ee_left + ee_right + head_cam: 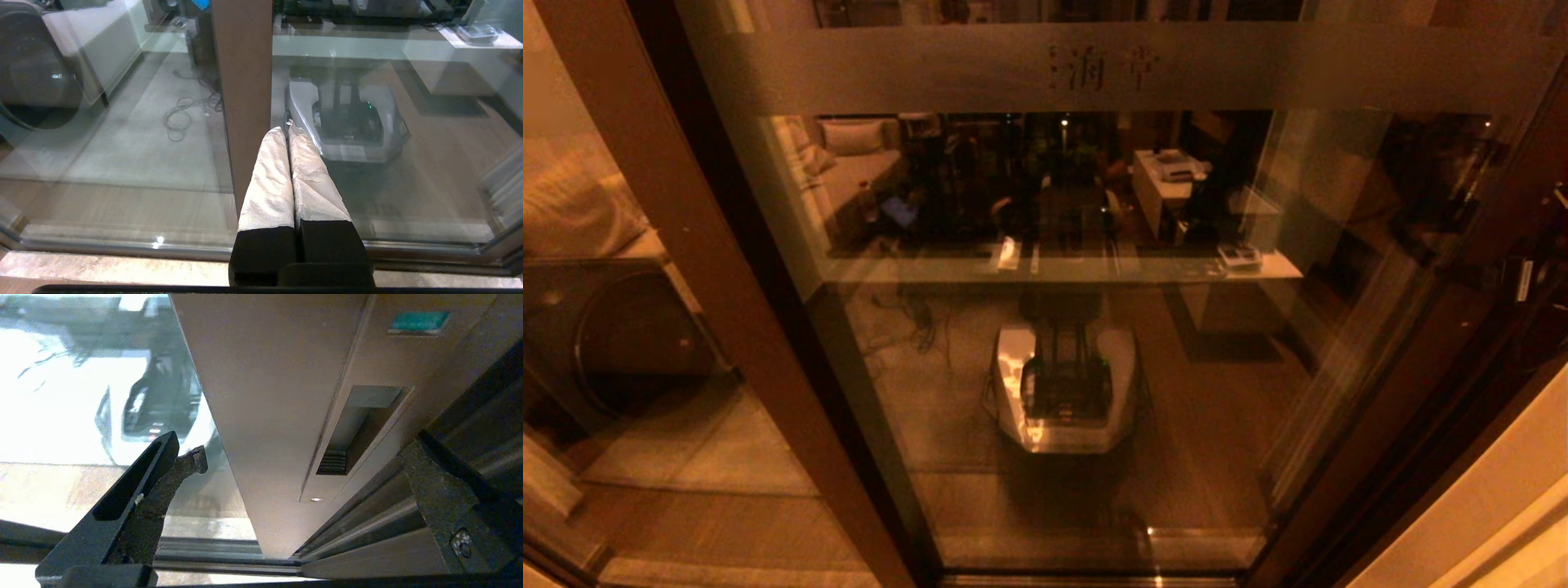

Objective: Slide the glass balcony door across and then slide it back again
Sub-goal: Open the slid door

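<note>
1. On the left of the head view a washing machine (613,327) stands behind a plain brown-framed glass panel (654,457), on a pale tiled floor (727,445).
2. The glass balcony door (1062,343) fills the middle and right of that view. Its frosted band (1094,69) with Chinese characters runs across the top, and its dark brown left stile (698,245) slants down toward the bottom track.
3. The glass mirrors the room behind the robot: a sofa (849,163), a long desk (1062,265) and the robot's own base (1066,388).
4. The right gripper shows dimly at the right edge of the head view.
5. In the left wrist view the left gripper (288,130) is clenched on nothing, its two white padded fingers (269,179) pressed together. Their tips lie just beside a brown stile (243,81); whether they touch the glass I cannot tell.
6. The right wrist view alone shows a recessed handle (359,428) set in the door's right stile (265,396), with a small green label (419,321) near it.
7. The right gripper (306,457) is released, its fingers (135,486) spread wide with the stile between them, one before the glass and the other at the frame edge.
</note>
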Controlling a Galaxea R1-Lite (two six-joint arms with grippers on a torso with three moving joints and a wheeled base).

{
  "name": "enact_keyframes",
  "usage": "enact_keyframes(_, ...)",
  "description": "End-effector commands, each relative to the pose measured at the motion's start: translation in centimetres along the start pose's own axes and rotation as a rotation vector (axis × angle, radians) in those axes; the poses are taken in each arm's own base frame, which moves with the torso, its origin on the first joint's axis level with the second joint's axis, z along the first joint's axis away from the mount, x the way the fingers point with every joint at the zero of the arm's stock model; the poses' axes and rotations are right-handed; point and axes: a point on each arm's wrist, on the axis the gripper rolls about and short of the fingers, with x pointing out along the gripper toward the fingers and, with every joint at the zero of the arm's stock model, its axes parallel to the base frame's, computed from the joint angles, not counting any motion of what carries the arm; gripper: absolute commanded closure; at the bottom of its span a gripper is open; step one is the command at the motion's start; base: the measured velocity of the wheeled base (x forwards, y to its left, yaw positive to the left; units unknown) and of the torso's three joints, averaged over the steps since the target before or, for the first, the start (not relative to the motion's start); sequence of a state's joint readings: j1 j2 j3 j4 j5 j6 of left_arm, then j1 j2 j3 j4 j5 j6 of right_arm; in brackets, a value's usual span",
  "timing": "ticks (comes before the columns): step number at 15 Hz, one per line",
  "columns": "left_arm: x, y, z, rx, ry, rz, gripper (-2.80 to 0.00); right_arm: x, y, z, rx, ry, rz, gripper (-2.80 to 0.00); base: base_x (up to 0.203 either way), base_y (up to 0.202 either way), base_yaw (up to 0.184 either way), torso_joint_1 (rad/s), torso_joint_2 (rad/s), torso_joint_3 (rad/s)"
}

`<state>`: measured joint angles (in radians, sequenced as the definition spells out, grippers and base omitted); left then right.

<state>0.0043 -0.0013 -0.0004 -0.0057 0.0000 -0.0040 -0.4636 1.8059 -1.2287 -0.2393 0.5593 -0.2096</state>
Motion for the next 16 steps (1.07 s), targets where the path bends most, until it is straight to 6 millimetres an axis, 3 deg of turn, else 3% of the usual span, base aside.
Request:
enact_keyframes(1,0.0,0.0,0.0,-0.001,0.001,0.0,0.0,-0.3,0.3,0.2,-0.003,-0.004,0.009,-2.8,0.0,0.0,0.0,0.0,0.0,0.0)
enact_keyframes(6,0.0,0.0,0.0,-0.001,0.0,0.0,0.0,-1.0,0.9,0.3,-0.006,-0.007,0.015,-2.8,0.0,0.0,0.0,0.0,0.0,0.0)
enact_keyframes(16,0.0,0.0,0.0,-0.001,0.001,0.0,0.0,-1.8,4.1,-0.2,-0.016,0.012,0.084,-2.8,0.0,0.0,0.0,0.0,0.0,0.0)
